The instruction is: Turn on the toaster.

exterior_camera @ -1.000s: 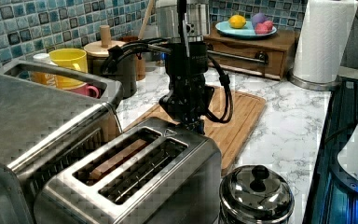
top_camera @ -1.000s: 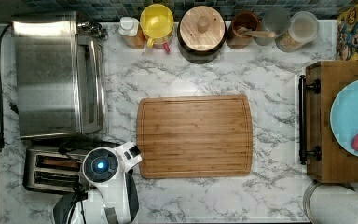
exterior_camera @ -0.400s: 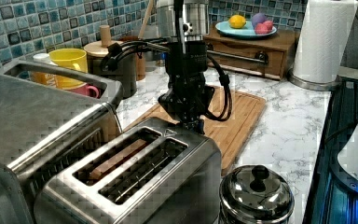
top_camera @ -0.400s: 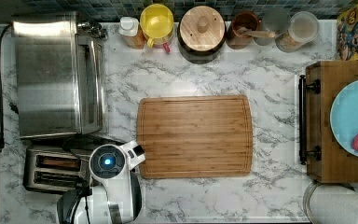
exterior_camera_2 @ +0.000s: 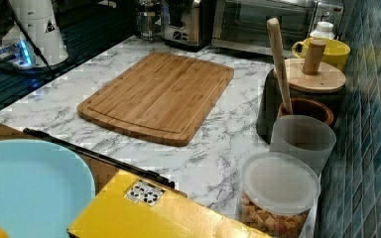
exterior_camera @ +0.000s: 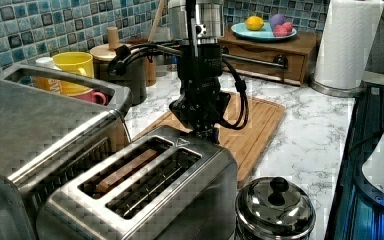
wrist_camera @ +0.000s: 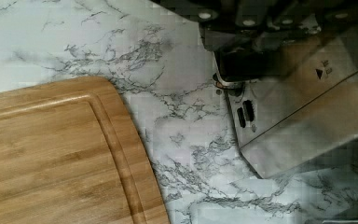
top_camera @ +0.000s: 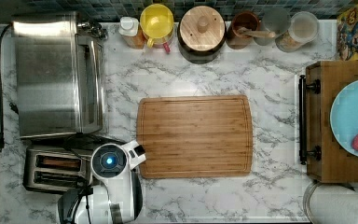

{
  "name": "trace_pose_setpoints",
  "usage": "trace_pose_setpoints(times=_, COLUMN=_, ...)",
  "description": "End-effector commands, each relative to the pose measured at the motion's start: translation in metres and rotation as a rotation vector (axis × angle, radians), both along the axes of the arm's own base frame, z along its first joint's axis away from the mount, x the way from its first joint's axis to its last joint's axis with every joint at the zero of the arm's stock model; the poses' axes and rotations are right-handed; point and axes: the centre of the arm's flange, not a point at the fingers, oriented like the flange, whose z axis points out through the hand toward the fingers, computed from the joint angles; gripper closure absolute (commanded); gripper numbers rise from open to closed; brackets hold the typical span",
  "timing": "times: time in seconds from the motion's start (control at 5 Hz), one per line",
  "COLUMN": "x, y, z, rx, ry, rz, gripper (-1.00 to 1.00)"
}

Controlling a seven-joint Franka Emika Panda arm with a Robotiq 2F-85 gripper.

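The toaster (exterior_camera: 145,195) sits at the surface's front-left corner in the top view, beside the cutting board (top_camera: 195,136). The pincer (exterior_camera: 206,134) hangs at its lever end; its jaws are not spread. If it descends off the lever, it may strike the steel top and shove the toaster without switching it on.

A kitchen, plainly; white marble countertop (top_camera: 270,74) backed by blue-green mosaic tile (exterior_camera: 25,30); bamboo cutting board (top_camera: 195,136) in the middle; steel toaster oven (top_camera: 56,74) and pop-up toaster (exterior_camera: 145,195) side by side; yellow mug (top_camera: 156,22), lidded canisters (exterior_camera_2: 278,193), paper towel roll (exterior_camera: 347,42), fruit on a blue plate (exterior_camera: 262,31).
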Motion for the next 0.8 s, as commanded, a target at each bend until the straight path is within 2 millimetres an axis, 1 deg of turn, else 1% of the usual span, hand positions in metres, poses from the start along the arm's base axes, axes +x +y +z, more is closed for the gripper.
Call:
trace_pose_setpoints(times=0.2, x=-0.0323, y=-0.0451, z=-0.0833, rx=-0.06, ry=0.122, rz=-0.04, gripper=1.0)
trace_pose_setpoints(times=0.8, x=-0.0323, y=-0.045, z=-0.0832, rx=-0.06, ry=0.122, rz=-0.04, gripper=1.0)
